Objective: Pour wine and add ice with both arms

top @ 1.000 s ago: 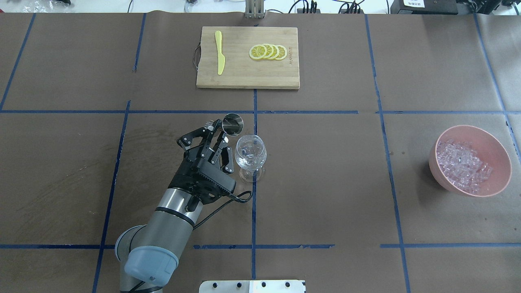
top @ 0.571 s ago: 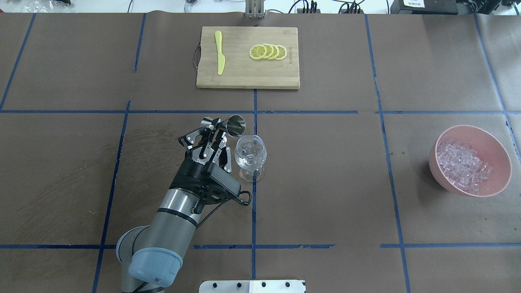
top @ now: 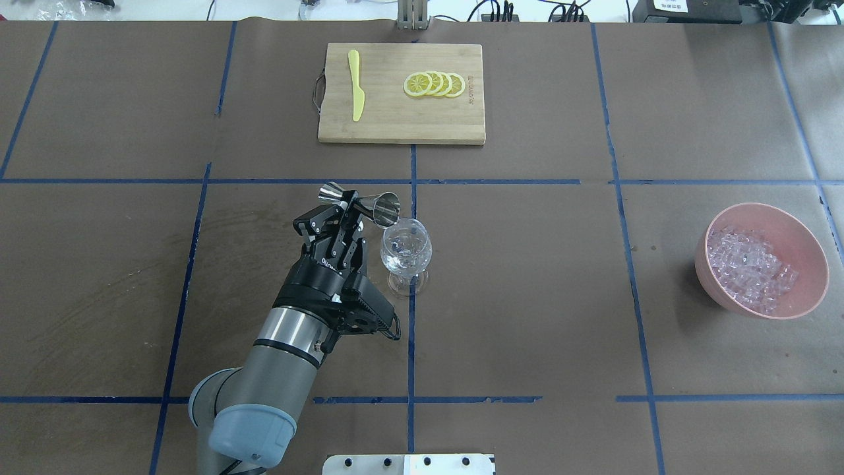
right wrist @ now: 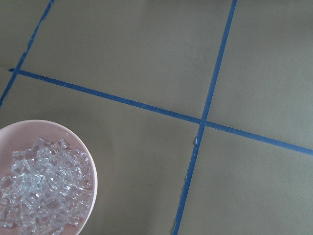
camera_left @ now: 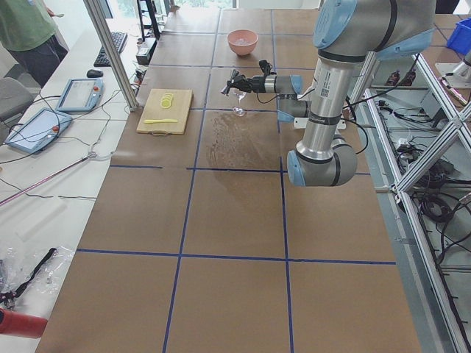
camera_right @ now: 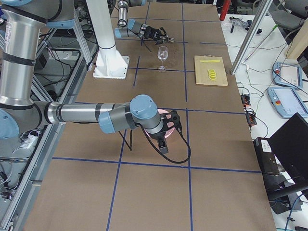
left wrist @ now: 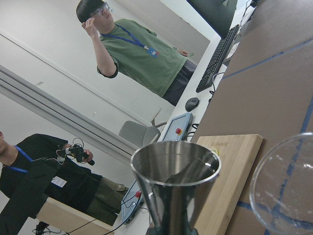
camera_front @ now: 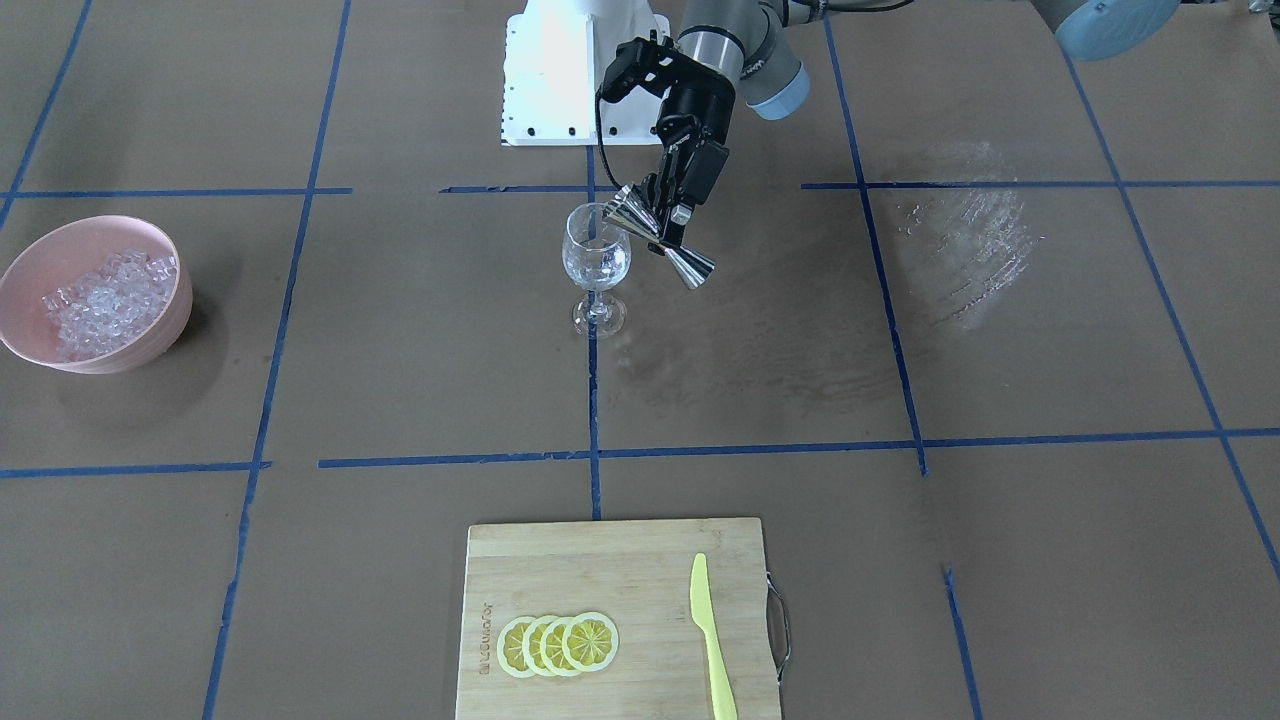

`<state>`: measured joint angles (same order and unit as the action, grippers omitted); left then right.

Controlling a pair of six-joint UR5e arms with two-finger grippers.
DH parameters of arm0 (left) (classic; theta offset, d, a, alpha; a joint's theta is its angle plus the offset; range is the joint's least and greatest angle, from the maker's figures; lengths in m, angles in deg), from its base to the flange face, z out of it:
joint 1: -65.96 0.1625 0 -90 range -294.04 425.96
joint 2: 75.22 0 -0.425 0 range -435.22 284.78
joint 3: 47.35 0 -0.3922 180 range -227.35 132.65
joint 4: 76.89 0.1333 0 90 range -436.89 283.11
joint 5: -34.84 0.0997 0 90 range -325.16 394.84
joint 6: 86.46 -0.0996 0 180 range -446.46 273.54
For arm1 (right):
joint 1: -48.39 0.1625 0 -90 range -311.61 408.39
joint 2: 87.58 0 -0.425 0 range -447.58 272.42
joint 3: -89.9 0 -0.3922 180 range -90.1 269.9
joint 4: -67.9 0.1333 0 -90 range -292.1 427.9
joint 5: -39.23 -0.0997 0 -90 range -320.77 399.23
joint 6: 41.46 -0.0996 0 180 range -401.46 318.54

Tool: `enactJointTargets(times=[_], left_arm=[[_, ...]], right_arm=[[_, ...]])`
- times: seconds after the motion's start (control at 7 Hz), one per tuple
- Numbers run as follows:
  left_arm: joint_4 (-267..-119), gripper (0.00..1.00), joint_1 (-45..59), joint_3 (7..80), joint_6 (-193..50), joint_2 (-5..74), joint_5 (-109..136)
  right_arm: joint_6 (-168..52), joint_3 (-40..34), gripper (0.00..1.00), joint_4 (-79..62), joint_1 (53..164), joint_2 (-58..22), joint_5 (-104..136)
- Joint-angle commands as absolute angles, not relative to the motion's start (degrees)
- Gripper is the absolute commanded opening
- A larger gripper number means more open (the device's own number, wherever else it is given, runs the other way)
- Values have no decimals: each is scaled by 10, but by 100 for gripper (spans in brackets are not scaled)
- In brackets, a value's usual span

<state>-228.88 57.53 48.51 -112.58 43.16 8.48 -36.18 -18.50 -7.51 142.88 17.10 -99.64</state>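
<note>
One jigger (top: 381,204), clamped in left jaws, tips at wine glass (top: 406,247) rim; a nudge could topple it or spill wide. Right jaws: open, empty.

Bright, even light falls from overhead. The pink bowl (top: 808,247) throws a soft shadow on the surface (top: 527,297); a scuffed patch toward its left edge glares pale. The wine glass (left wrist: 288,191), close to the wrist camera, blurs.
</note>
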Motion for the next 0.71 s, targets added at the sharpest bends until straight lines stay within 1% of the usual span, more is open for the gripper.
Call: enactJointTargets(times=[0.0,0.57], left_arm=[[-2289,0,578,486,-1206,433,108],[-2290,0,583,486,-1322,435,137]], right_arm=[[-362,-185,100,-75,1429,171,-996],[-362,-182,100,-75,1429,173,-997]])
